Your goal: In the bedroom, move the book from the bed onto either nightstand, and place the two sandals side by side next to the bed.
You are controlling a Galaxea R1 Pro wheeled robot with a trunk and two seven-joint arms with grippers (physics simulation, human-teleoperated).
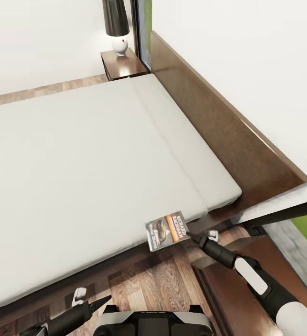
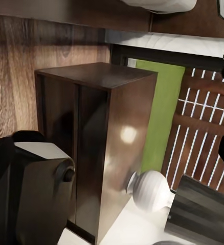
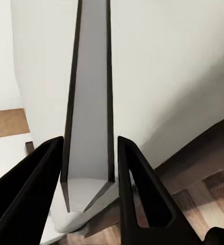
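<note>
Carry the book (image 1: 167,230) level and slowly toward the near nightstand (image 1: 246,298), lower than the mattress edge, keeping the pinch firm, since only a corner is caught and the cover could swing or slip. Right tool (image 1: 191,235) closed on the book's corner, just off the bed (image 1: 78,177) edge, above the wood floor. Left tool (image 1: 99,302) low by the base; width impossible to tell. Head view gives the cover and the far nightstand (image 1: 123,65) with its lamp (image 1: 116,23); right wrist view shows instead the book (image 3: 89,102) edge-on between the dark fingers (image 3: 135,178), confirming the grip.
</note>
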